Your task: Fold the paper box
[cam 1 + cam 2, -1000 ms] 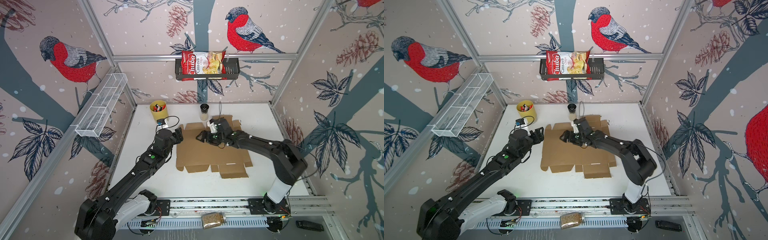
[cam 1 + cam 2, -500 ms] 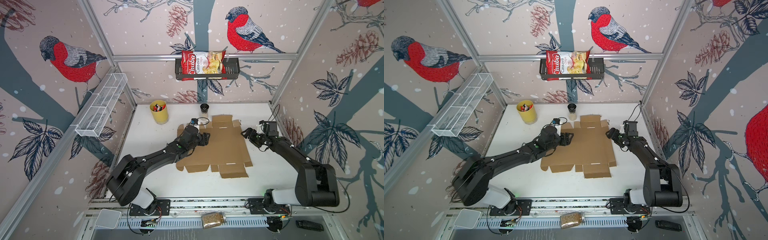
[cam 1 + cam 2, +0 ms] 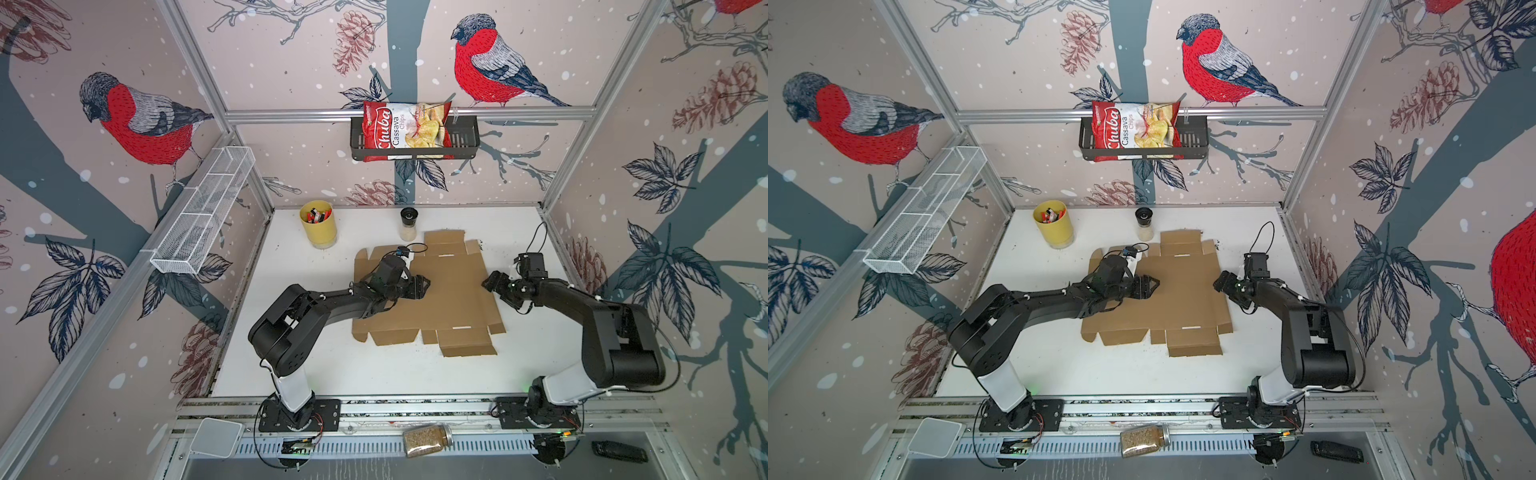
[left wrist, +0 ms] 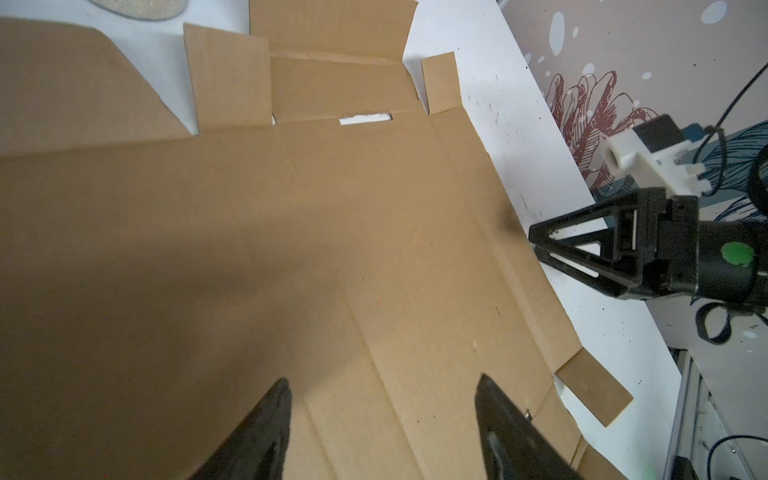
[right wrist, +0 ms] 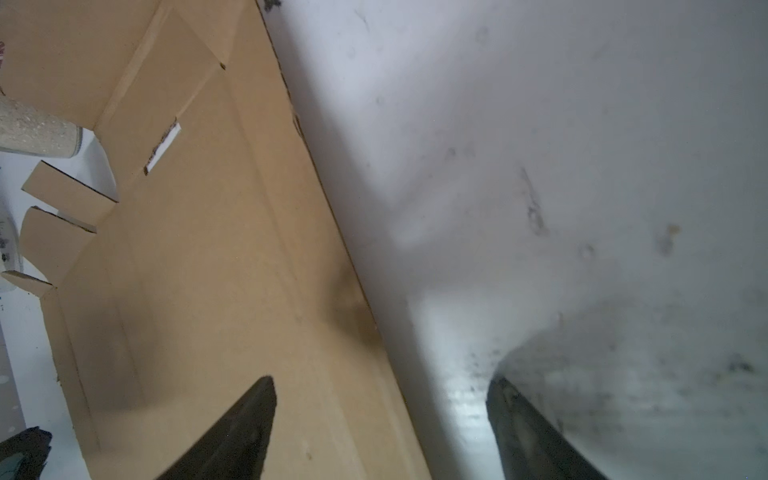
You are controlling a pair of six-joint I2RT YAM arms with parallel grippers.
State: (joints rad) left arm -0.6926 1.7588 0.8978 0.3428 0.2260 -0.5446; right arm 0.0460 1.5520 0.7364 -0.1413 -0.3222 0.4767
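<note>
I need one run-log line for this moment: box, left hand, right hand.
paper box flat, unfolded | left hand open over its middle | right hand open at its right edge

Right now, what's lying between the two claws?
Only a bare stretch of the flat paper box: the left gripper hangs over its middle, the right gripper at its edge. Both top views show it.
</note>
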